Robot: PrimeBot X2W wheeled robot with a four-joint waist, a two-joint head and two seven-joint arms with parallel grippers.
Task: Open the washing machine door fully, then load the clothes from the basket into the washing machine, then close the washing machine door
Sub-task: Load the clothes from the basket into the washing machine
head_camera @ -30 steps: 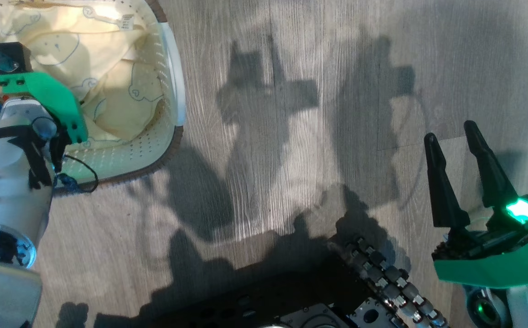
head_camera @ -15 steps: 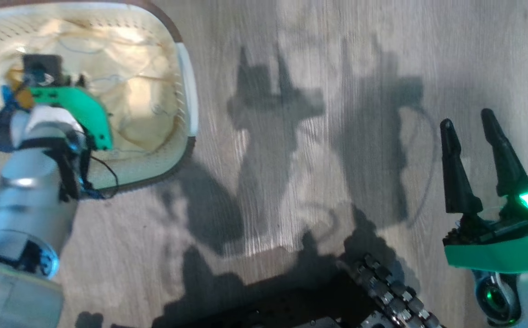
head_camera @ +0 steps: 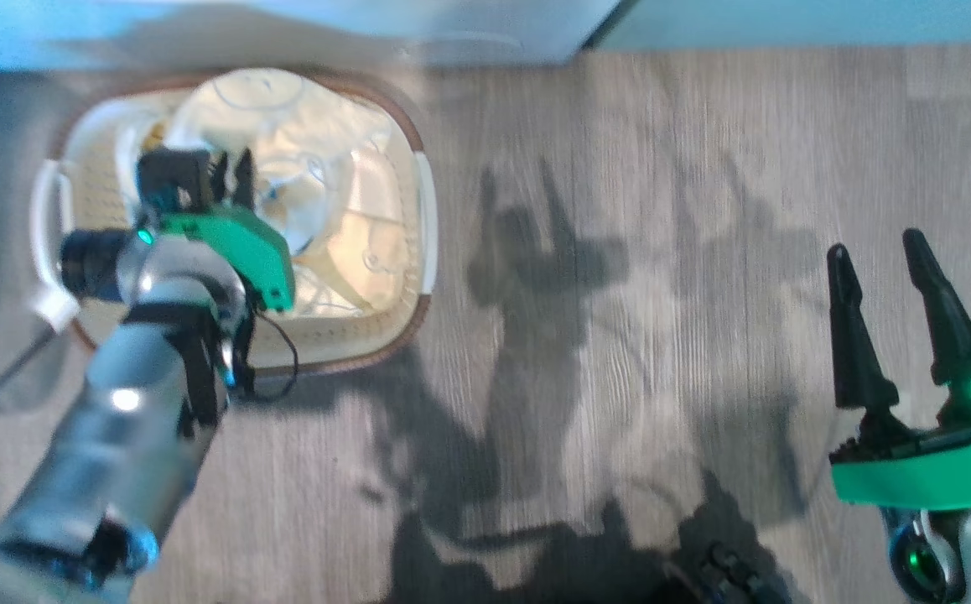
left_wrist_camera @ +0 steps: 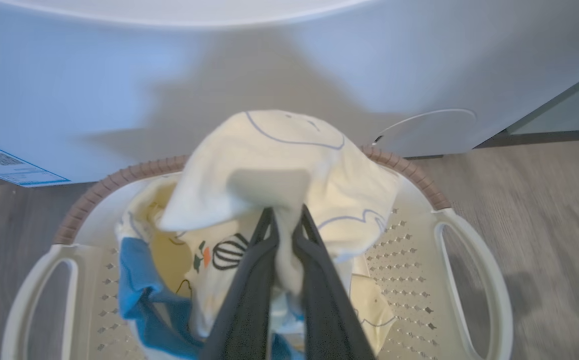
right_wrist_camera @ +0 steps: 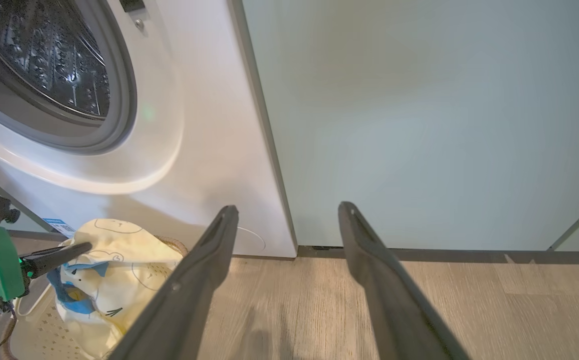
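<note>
The cream basket [head_camera: 351, 362] stands on the floor against the white washing machine [right_wrist_camera: 209, 125], whose steel drum [right_wrist_camera: 44, 50] shows through the uncovered round opening. The washing machine door is out of view. My left gripper [left_wrist_camera: 284, 220] is shut on the clothes [left_wrist_camera: 289, 155]: a pale yellow printed garment hangs bunched from its fingers above the basket [left_wrist_camera: 119, 176], and blue fabric [left_wrist_camera: 139, 290] trails inside. In the head view the left gripper [head_camera: 230, 172] is over the basket's middle. My right gripper [head_camera: 875, 243] stands open at the right, nothing between its fingers [right_wrist_camera: 209, 260].
A pale green cabinet [right_wrist_camera: 419, 125] stands right of the washer. A blue sticker [left_wrist_camera: 9, 170] marks the washer's lower corner. Grey wood floor [head_camera: 620, 335] lies between basket and right gripper. My dark base [head_camera: 729, 570] shows at the bottom edge.
The head camera has tilted up, bringing the whole basket and the washer's foot into view. The left gripper has risen from the basket's left side to above its middle. The right gripper stays open.
</note>
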